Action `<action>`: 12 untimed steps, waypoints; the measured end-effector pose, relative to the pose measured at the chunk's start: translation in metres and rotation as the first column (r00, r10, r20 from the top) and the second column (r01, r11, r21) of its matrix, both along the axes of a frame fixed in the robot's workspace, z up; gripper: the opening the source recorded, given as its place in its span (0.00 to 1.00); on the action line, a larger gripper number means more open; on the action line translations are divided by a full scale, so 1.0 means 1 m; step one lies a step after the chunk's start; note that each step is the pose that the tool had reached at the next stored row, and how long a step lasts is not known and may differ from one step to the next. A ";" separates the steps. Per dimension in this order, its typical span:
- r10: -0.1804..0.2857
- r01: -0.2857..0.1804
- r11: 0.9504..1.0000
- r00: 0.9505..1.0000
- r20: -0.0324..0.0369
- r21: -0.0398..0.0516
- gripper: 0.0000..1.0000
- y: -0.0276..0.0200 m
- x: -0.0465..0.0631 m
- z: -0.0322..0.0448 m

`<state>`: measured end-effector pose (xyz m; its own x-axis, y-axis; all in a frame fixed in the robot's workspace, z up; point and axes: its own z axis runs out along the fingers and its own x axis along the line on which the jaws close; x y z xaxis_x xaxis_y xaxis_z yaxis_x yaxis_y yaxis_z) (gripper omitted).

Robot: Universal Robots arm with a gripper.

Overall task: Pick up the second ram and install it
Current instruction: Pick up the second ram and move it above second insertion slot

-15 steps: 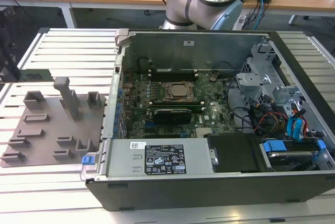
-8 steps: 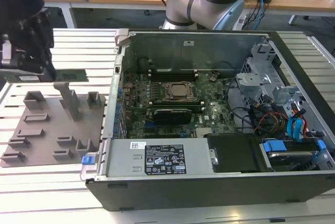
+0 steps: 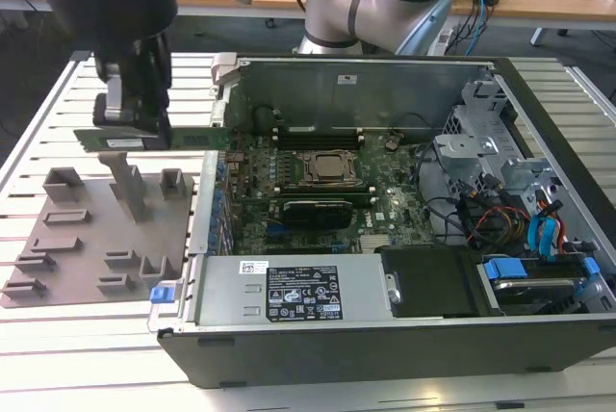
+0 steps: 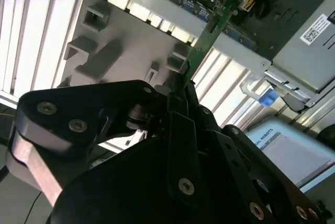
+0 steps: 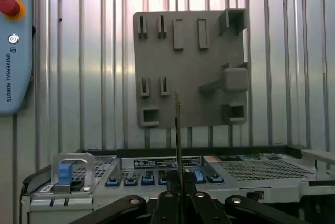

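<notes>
One stick in hand: second ram [image 3: 197, 140] clamped edge-on in claw [image 3: 135, 125], hanging above grey fixture tray [image 3: 96, 239], just outside open case [image 3: 385, 354]. Pickup done, install not yet. Likely calls for squaring stick over memory slots [image 3: 318, 133] beside CPU socket [image 3: 330, 168].

The second ram [image 3: 192, 139] hangs above the fixture plate [image 3: 87, 239] (exterior view's left of the computer case [image 3: 385, 343])

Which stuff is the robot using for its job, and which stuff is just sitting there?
For the job: gripper, the second ram it holds, motherboard.
Just sitting: grey tray, CPU socket, black card, blue cables.
</notes>
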<state>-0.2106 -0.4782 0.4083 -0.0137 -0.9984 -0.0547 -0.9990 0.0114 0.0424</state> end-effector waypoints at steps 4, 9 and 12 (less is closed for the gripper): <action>0.000 0.000 1.000 1.000 -0.003 0.000 0.14 0.0000 0.032 0.0000; 0.000 0.000 1.000 1.000 -0.007 0.000 0.14 0.0000 0.059 0.0001; 0.000 0.000 1.000 1.000 -0.010 0.000 0.14 0.0000 0.084 0.0000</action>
<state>-0.1268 -0.4782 0.4083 -0.0142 -0.9984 -0.0545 -0.9985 0.0114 0.0526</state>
